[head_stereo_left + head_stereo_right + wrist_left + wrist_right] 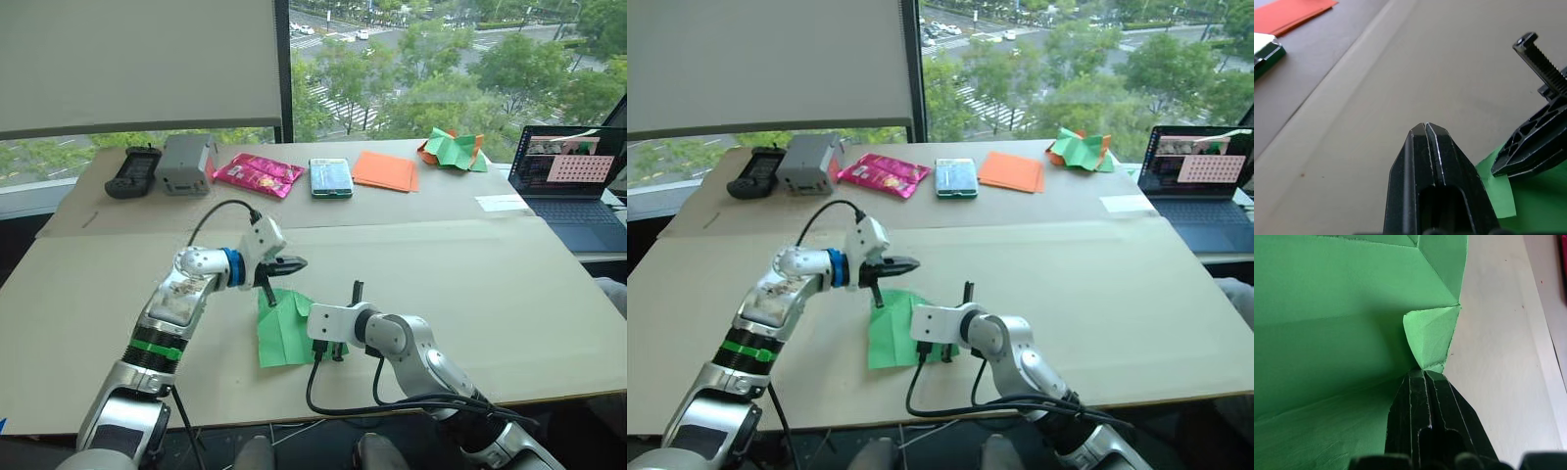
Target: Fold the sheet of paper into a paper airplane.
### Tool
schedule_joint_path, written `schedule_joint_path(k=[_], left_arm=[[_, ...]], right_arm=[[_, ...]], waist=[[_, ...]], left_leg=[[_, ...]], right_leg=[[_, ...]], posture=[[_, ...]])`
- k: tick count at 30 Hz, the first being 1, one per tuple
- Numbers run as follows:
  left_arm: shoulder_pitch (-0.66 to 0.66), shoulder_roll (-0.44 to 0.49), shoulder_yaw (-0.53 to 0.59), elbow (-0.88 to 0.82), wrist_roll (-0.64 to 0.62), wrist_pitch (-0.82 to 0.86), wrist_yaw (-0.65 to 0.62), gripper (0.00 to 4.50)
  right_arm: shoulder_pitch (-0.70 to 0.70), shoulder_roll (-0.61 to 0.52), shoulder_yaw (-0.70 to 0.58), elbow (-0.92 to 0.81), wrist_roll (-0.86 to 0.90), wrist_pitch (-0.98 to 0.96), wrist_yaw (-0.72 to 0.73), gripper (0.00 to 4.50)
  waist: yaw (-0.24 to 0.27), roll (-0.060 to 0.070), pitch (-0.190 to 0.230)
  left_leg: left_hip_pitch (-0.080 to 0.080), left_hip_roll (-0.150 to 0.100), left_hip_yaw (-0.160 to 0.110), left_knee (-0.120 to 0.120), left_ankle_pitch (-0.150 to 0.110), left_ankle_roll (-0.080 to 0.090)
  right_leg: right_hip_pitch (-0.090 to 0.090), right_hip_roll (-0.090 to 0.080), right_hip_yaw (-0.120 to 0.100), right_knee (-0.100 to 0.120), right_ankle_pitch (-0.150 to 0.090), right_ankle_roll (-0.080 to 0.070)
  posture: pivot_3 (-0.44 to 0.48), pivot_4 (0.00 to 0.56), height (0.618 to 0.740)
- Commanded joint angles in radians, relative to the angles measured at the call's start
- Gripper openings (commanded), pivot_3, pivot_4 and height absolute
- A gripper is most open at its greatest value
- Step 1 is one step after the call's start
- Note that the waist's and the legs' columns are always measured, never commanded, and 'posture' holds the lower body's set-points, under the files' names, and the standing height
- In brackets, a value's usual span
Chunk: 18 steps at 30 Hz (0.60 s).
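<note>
Bare table (509, 294) right (clutter far).

Both arms are showing silver-grey metal shells with rounded joints. The left arm (171, 313) is wearing a bright green band far back from its fingers and a blue ring close behind its white wrist block. A thin black cable is arching over that block. The left fingers (1432, 161) are looking matte black, tapered and ridged. The right arm (411, 352) is carrying a white boxy wrist piece, with thick black cables looping beneath it. The right fingers (1427, 401) are showing the same black, grooved plastic.
</note>
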Motion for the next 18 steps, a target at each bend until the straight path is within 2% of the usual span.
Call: schedule_joint_path(k=[1,11,18], left_arm=[[0.004,0.006,-0.006,0.039,0.035,-0.049,0.024,0.0],[-0.069,-0.073,-0.076,0.228,0.113,-0.155,0.029,0.0],[-0.066,-0.066,-0.127,0.305,0.187,-0.202,0.019,0.0]], right_arm=[[0.003,0.001,-0.003,-0.035,-0.014,0.013,0.006,0.05],[-0.002,-0.001,-0.001,-0.033,-0.024,0.011,0.012,0.05],[0.001,-0.005,-0.002,-0.031,-0.029,0.01,0.014,0.05]], waist=[[0.001,0.0,0.0],[0.016,0.0,0.0],[0.013,0.0,0.0]], left_leg=[[0.0,0.0,0.0,0.0,0.0,0.0],[-0.002,0.0,0.0,0.001,0.0,0.0],[-0.001,0.0,0.0,0.001,0.0,0.0]], right_leg=[[-0.001,0.0,0.0,0.0,0.0,0.0],[0.001,0.0,0.0,-0.001,0.0,0.0],[0.002,0.0,0.0,-0.001,0.0,0.0]], posture=[[0.0,0.15,0.706],[0.0,0.15,0.706],[0.0,0.15,0.706]])
